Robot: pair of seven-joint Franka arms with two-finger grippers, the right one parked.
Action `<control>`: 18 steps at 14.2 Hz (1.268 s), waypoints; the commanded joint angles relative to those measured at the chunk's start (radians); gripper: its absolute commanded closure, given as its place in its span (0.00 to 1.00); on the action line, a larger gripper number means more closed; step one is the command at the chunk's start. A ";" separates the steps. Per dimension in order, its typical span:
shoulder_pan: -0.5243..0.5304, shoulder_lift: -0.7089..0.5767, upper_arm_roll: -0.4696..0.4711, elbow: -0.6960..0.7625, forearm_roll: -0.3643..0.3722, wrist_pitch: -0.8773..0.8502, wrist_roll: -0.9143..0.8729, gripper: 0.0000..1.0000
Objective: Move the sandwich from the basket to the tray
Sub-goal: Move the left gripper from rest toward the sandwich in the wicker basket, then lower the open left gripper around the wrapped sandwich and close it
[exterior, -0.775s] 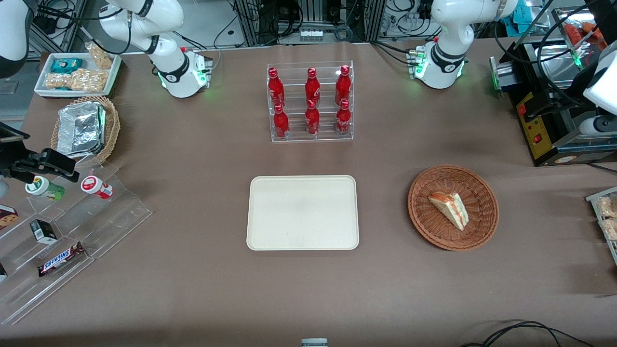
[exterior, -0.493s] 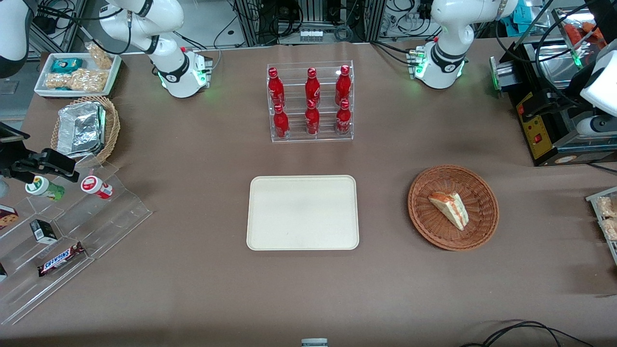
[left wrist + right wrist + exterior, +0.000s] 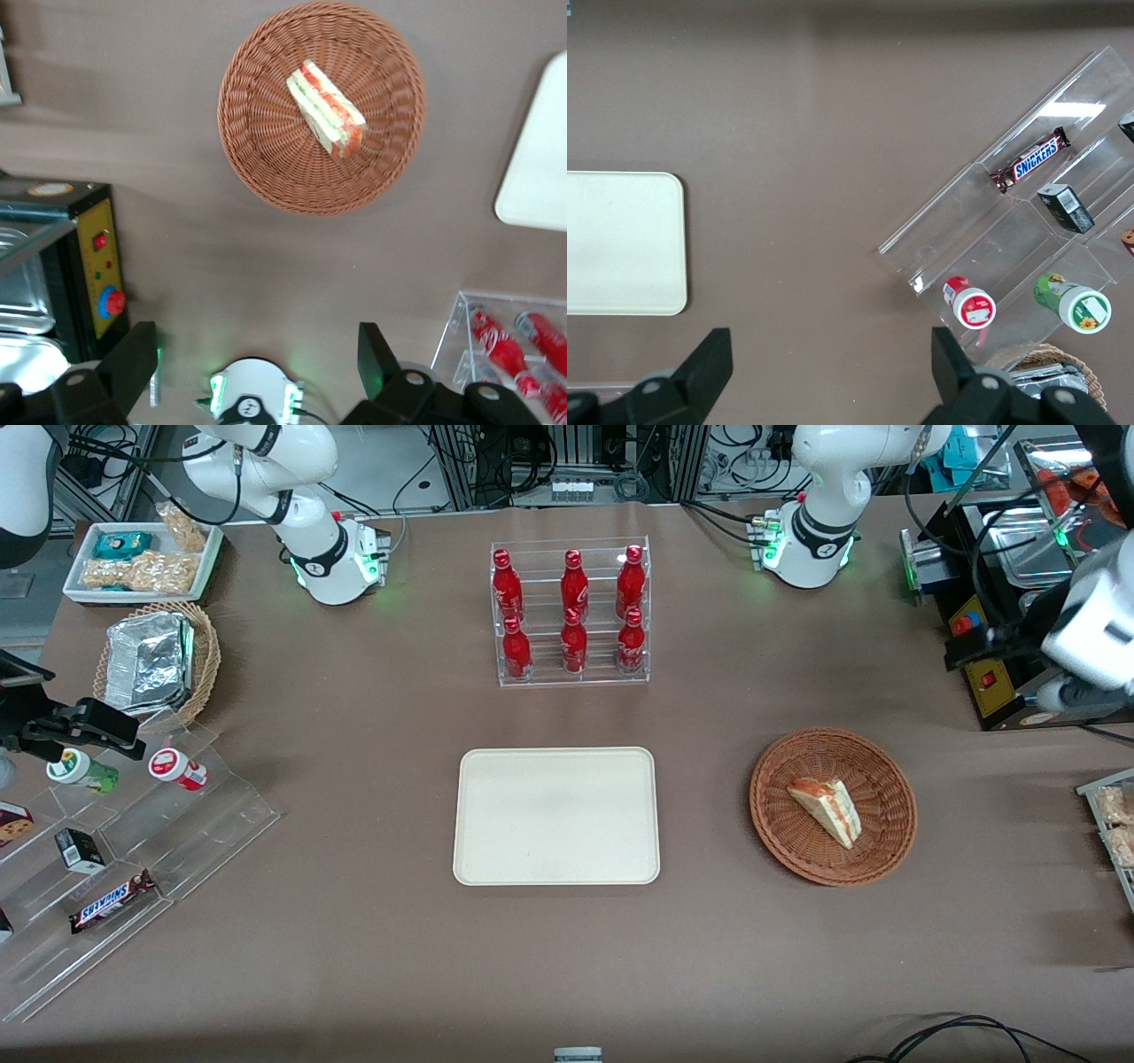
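Reaching phase: you're looking at the approach step, nothing grasped yet. The sandwich is lying on its side in the basket, wedge pointing toward roughly 5 o'clock in the front view, and the tray is sitting bare toward the parked arm's end from the basket, at the basket's 9 o'clock in that view. The gripper is hanging high above the table, off toward the working arm's end, near the black machine and well apart from the basket; the wrist view is showing its two fingers spread wide with nothing between them. My read: the next move is calling for you to be centring over the sandwich, rotating the wrist so the fingers are straddling the wedge across its bread faces, then descending into the basket without catching the wicker rim. Clear wrap is likely slippery, so I'm suggesting a grip low on the body.
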 commanded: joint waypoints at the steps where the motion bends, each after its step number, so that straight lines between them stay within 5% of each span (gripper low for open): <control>1: -0.005 0.101 -0.002 0.009 -0.010 0.052 -0.132 0.00; 6: -0.006 0.135 -0.002 -0.189 -0.012 0.419 -0.276 0.00; 18: -0.038 0.264 -0.003 -0.424 -0.012 0.962 -0.653 0.00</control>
